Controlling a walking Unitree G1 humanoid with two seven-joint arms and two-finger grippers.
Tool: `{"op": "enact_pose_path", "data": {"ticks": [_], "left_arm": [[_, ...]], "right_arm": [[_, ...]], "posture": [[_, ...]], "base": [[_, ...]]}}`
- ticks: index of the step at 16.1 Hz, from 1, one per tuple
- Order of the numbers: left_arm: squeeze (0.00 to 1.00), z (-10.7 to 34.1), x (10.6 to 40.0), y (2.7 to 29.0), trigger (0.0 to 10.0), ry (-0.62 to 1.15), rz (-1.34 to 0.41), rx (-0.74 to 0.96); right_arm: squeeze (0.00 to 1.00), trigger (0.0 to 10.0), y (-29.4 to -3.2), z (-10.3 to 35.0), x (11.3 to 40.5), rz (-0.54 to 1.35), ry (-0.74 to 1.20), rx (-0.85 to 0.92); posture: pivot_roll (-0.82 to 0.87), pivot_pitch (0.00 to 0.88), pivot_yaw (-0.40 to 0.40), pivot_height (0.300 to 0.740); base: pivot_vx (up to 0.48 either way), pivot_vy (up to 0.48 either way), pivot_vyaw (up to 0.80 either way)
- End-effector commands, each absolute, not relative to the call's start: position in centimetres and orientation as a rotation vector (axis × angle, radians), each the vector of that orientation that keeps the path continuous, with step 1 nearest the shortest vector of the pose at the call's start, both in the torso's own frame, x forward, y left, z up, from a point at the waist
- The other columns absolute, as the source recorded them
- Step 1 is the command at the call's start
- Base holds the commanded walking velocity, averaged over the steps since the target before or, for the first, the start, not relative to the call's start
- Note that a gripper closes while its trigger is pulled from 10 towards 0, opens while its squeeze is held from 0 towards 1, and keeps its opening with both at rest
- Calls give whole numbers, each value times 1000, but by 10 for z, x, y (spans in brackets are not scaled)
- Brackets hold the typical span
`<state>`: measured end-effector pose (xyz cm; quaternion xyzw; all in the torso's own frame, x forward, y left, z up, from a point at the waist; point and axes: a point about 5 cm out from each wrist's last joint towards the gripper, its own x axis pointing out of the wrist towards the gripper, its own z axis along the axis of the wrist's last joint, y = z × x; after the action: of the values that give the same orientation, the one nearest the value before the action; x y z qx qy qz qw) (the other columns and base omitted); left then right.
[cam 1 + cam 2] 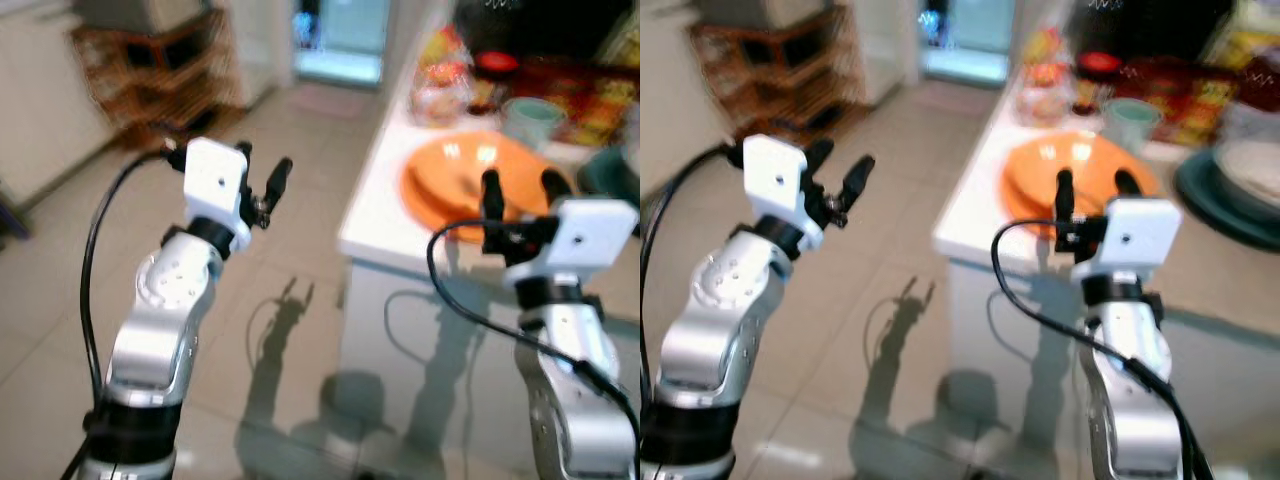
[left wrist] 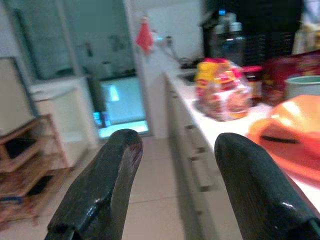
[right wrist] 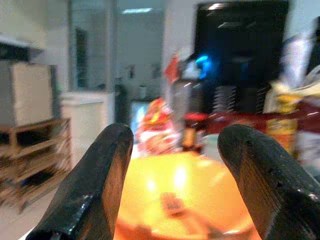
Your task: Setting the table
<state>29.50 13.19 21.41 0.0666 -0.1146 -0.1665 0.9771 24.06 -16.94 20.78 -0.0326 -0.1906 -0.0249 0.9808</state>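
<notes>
An orange plate [image 1: 455, 180] lies near the front corner of a white counter [image 1: 372, 225], with a second orange piece stacked on it. My right gripper [image 1: 518, 196] hovers open just in front of the plate, fingers pointing at it; the right wrist view has the orange plate [image 3: 180, 200] between its fingers [image 3: 100, 180]. My left gripper [image 1: 262, 180] is held up open over the tiled floor, left of the counter, with nothing in it. The left wrist view catches the plate's edge [image 2: 292, 135] beyond its fingertips [image 2: 120, 155].
Behind the plate stand a pale green cup [image 1: 533, 118], a bag of snacks [image 1: 442, 88], a red-lidded jar [image 1: 495, 66] and packets. A dark plate [image 1: 1230, 185] lies at the right. A wooden shelf rack [image 1: 150, 75] stands far left. Tiled floor [image 1: 290, 270] stretches left of the counter.
</notes>
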Motion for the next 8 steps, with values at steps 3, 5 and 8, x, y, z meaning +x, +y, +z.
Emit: {"op": "enact_pose_path", "data": {"ticks": [3,5,8], "left_arm": [[0,212,290,131,10000,-232,-313,131],[0,211,290,138,10000,-217,-269,142],[0,216,287,144,10000,-235,-251,182]], "right_arm": [[0,10000,-166,210,237,-26,-378,-39],[0,10000,-159,203,239,10,-355,-38],[0,10000,-156,193,242,31,-315,-26]], "posture": [[71,0,-52,740],[99,11,-94,740],[112,19,-93,740]], "base": [[0,-469,0],[0,0,0],[0,0,0]]}}
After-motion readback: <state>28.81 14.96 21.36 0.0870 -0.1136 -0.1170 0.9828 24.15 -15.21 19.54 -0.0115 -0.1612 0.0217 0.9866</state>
